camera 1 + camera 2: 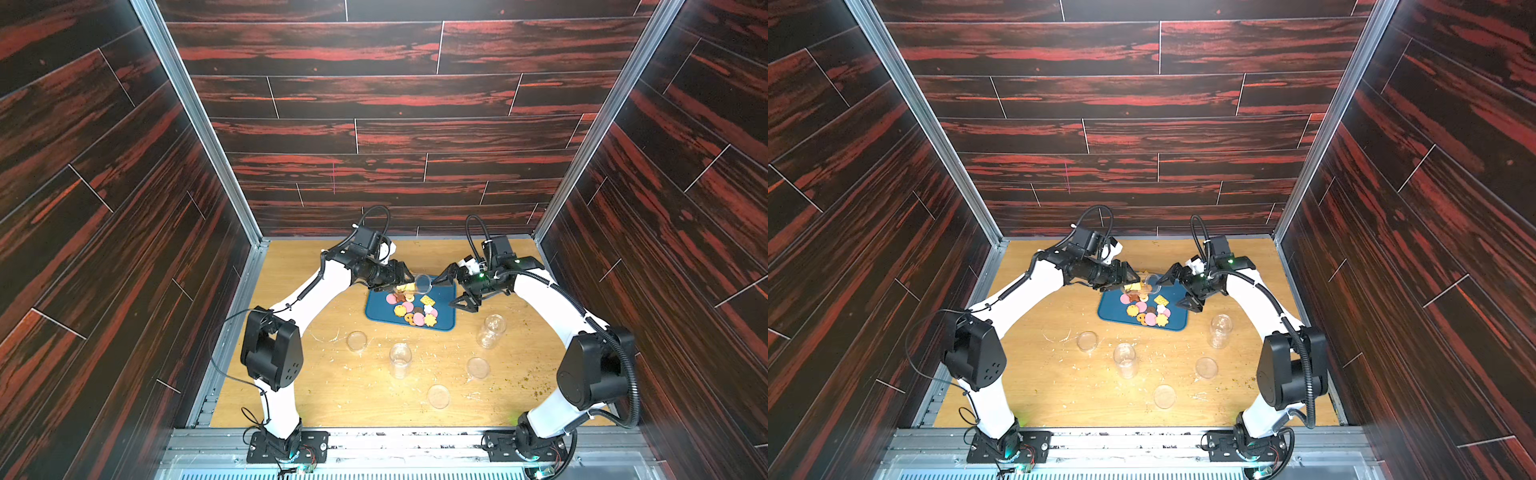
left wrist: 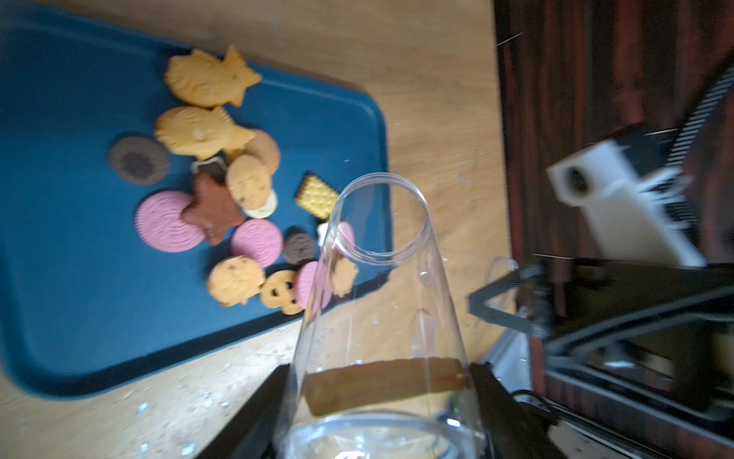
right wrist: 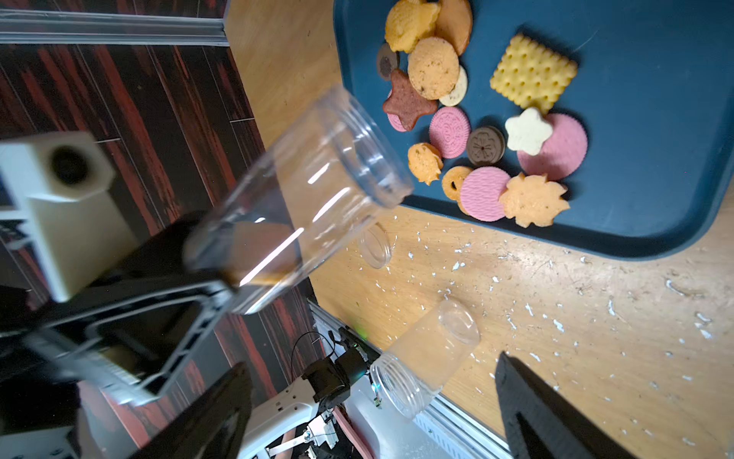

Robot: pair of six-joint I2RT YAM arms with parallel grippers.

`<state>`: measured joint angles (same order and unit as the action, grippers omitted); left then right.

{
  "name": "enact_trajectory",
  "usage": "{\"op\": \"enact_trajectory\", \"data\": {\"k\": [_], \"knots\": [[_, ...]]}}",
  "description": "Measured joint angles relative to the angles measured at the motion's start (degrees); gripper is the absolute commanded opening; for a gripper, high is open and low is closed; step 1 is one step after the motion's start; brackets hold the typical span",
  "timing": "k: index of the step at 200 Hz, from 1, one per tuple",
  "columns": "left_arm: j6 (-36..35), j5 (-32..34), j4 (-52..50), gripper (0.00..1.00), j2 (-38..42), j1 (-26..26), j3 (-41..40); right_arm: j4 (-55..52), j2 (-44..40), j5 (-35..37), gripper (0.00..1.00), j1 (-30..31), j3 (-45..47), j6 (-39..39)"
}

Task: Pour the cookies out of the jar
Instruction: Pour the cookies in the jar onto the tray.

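Clear jar (image 2: 381, 310) tilted by blue tray (image 2: 59, 198); ridged, star-shaped cookies (image 2: 214, 206).

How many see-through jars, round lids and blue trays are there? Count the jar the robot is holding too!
clear jars: 3
clear lids: 3
blue tray: 1
Total: 7
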<state>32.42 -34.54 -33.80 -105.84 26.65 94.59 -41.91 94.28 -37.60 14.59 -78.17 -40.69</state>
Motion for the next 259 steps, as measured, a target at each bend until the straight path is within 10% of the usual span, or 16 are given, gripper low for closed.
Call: {"op": "enact_trajectory", "data": {"k": [104,197,259], "knots": [[2.4,-2.7,3.3,0.62,7.5,-0.1,-7.2,13.2,5.0,-8.5,0.99,0.2,0.8,-12.6],[1.2,7.4,6.3,0.61,10.3,4.9,-8.6,37.3,7.1,-12.5,0.98,6.7,5.7,-42.0],[1.4,9.5,7.4,0.62,10.6,6.1,-9.5,41.1,7.6,-10.0,0.83,6.9,6.6,-47.2]]}}
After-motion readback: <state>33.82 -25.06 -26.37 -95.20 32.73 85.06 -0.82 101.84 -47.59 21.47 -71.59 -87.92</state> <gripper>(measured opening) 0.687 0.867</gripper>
